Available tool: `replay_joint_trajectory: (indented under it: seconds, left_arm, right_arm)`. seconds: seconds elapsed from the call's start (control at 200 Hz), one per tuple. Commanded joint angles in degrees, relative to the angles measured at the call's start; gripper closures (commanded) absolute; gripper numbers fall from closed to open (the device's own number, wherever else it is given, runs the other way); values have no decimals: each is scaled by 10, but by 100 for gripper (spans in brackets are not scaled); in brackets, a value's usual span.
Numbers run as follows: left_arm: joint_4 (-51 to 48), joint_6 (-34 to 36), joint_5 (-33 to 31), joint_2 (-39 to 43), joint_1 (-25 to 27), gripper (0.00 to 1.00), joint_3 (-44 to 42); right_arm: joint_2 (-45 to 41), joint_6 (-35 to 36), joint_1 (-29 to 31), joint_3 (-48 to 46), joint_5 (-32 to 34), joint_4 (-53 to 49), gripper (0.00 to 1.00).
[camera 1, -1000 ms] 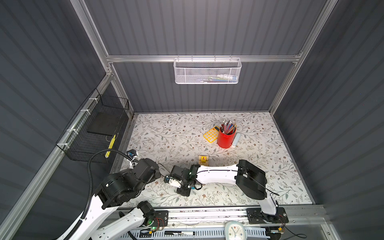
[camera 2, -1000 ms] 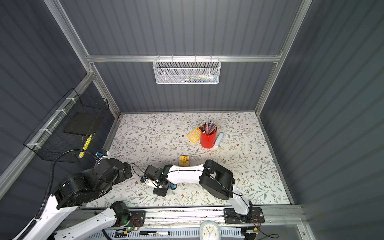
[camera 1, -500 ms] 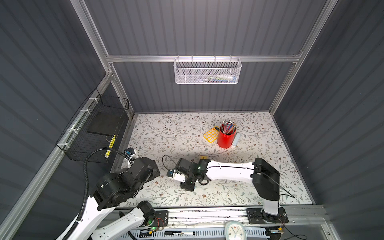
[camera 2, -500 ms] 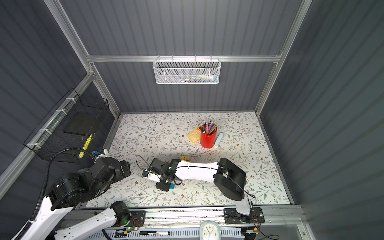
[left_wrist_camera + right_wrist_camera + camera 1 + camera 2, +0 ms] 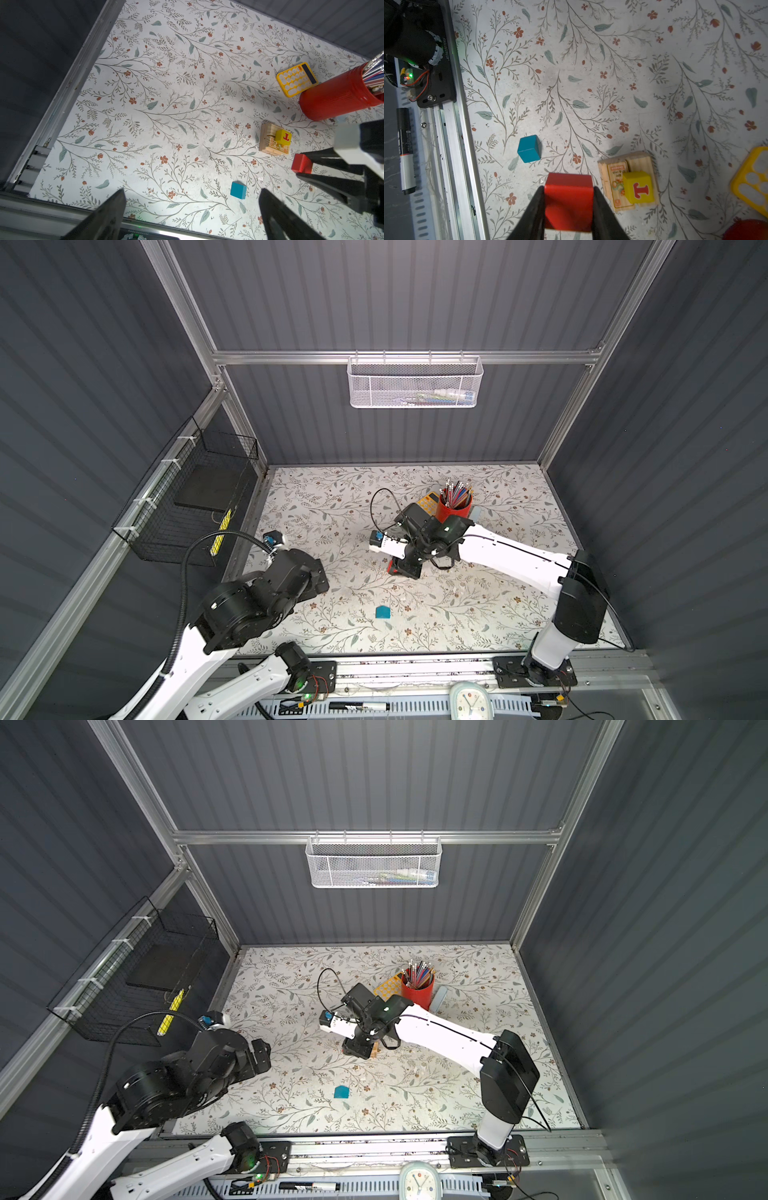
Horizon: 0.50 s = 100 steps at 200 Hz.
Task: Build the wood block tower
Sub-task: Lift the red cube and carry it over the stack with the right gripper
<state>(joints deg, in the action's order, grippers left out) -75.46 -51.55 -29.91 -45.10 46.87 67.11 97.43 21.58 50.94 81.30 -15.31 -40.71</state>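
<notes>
Swinging back from the front rail over the last second, the right gripper (image 5: 568, 188) now hangs much nearer the red pencil cup (image 5: 455, 512). Its fingers are clamped on the red cube (image 5: 569, 199), one pressed against each side. The cube is clear of the table (image 5: 332, 506).

Close to the cup, on its rail side, stands the wood block tower (image 5: 629, 166). So far it is a low stack of tan planks (image 5: 268, 137) with the yellow cube (image 5: 638, 187) on top, a red letter on its face. The held red cube is just beside the stack, on the side away from the cup. The yellow calculator (image 5: 296, 80) lies right beside the cup.

The teal block (image 5: 383, 612) sits alone on the table, farther from the cup than the tower and toward the rail. The left gripper (image 5: 192, 193) hovers well apart from the cup, its fingers spread wide with nothing between them.
</notes>
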Motion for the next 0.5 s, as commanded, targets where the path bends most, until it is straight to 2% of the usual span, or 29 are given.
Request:
replay_joint_trajectory:
  seconds: [0.0, 0.18, 0.36, 0.495]
  left_arm:
    - [53, 35, 41, -23, -3, 0, -29]
    - [152, 50, 82, -35, -3, 0, -92]
    - [231, 57, 78, -39, -4, 0, -143]
    - [255, 54, 72, -45, -3, 0, -164]
  right_arm:
    - [2, 77, -22, -2, -22, -70, 67]
    - [27, 127, -42, 10, 38, -86, 67]
    - [62, 152, -54, 48, 78, -105, 67]
    - [77, 165, -58, 70, 83, -103, 67]
